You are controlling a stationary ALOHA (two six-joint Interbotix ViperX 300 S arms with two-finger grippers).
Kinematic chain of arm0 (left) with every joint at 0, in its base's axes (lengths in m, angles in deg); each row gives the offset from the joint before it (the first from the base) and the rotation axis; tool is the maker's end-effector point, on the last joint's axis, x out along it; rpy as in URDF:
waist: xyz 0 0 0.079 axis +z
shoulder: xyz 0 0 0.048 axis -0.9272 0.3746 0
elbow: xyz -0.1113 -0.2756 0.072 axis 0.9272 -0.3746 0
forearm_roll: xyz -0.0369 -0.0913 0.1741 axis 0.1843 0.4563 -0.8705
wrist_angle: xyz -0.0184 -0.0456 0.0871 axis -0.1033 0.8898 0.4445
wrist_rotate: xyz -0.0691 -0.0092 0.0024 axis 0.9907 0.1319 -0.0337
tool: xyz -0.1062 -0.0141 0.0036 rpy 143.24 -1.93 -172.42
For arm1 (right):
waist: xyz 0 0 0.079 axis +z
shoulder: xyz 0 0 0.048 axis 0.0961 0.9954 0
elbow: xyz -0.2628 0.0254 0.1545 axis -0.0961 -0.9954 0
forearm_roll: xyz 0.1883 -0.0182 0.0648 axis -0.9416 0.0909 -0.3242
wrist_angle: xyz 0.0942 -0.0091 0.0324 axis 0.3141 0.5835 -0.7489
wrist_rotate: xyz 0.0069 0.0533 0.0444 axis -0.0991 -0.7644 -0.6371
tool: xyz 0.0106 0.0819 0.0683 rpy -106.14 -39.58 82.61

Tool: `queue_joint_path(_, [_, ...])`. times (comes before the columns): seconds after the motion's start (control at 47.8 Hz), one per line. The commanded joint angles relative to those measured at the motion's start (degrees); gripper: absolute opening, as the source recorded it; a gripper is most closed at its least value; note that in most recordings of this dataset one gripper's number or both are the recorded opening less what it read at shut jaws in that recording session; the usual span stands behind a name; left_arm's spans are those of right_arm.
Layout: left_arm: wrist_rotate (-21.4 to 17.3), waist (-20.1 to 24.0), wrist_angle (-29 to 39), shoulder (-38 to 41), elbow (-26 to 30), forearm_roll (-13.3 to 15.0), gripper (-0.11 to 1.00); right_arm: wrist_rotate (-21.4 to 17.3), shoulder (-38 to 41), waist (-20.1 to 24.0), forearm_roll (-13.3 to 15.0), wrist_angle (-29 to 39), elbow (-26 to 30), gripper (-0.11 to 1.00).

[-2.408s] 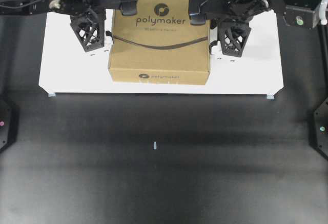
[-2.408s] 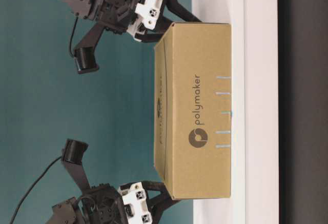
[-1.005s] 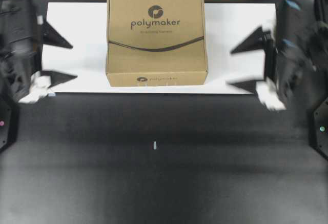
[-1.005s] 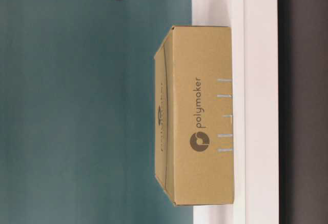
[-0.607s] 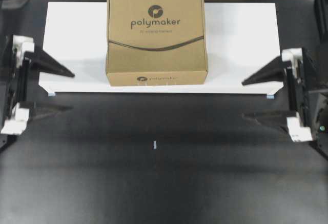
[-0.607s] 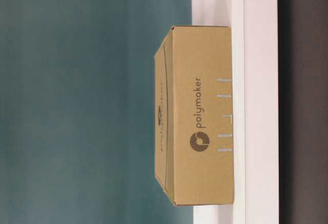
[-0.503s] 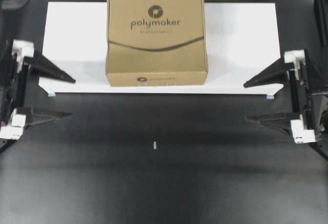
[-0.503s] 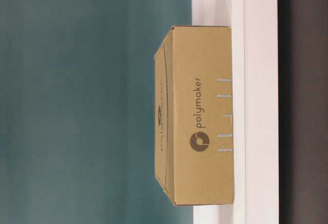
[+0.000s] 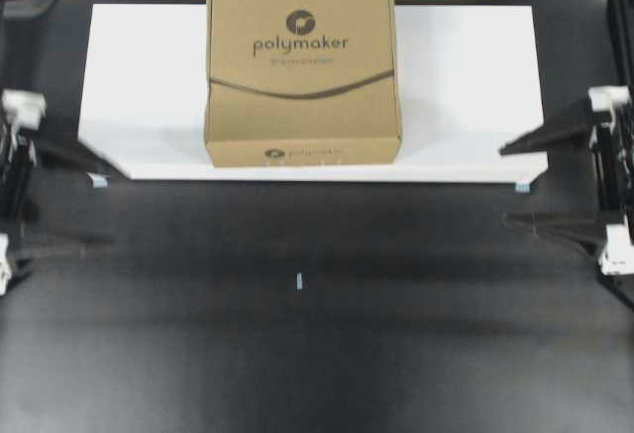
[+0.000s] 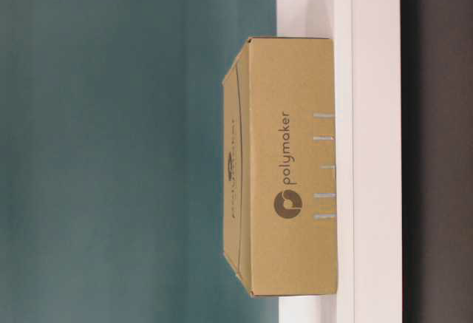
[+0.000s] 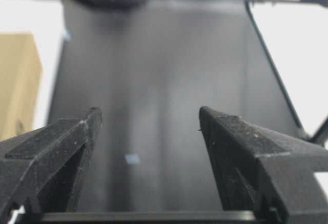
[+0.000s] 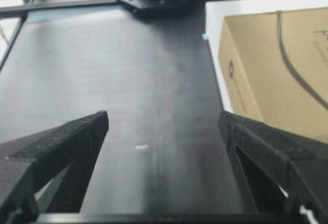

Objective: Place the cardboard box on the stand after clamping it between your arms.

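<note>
The brown cardboard box [image 9: 302, 71] marked "polymaker" lies flat on the white stand [image 9: 466, 86], at its middle and flush with its front edge. The table-level view shows the box [image 10: 292, 168] resting on the stand [image 10: 369, 42] with no arm near it. My left gripper [image 9: 114, 207] is open at the table's left edge, pointing inward, far from the box. My right gripper [image 9: 505, 186] is open at the right edge, likewise apart. Nothing lies between the left gripper's [image 11: 148, 112] fingers or the right gripper's [image 12: 164, 115]. The box [image 12: 271, 65] shows to the right in the right wrist view.
The black tabletop [image 9: 297, 354] stretches in front of the stand, with a small pale mark [image 9: 299, 280] near its middle. A teal wall [image 10: 111, 145] stands behind the stand. Black arm bases sit at both side edges.
Both grippers have drawn back outward from beside the box to the table's side edges. The left jaws have narrowed slightly. The box has stayed on the stand.
</note>
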Motion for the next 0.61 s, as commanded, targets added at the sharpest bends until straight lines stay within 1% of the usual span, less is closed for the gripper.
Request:
queue_joint_path(0.0, [0.6, -1.0, 2.1, -0.1, 0.4, -0.1, 0.74, -1.0, -1.0, 1.8, -0.2, -0.7, -1.2, 0.84])
queue_joint_path(0.188, [1.1, -1.3, 5.3, -3.3, -0.2, -0.1, 0.74, -2.5, -5.3, 2.1, -0.2, -1.0, -3.5, 0.84])
queue_joint_path(0.314, [1.6, -1.3, 8.0, -5.5, -2.5, -0.1, 0.74, -2.7, -7.7, 2.0, -0.2, -1.1, -4.2, 0.84])
queue_joint_path(0.398, [2.3, -1.3, 8.3, -6.3, -3.3, -0.2, 0.74, -2.7, -8.5, 1.9, -0.2, -1.1, -4.7, 0.84])
queue_joint_path(0.586, [2.3, -1.2, 8.6, -6.6, -3.4, -0.2, 0.74, -2.8, -8.9, 1.8, -0.2, -1.1, -5.8, 0.84])
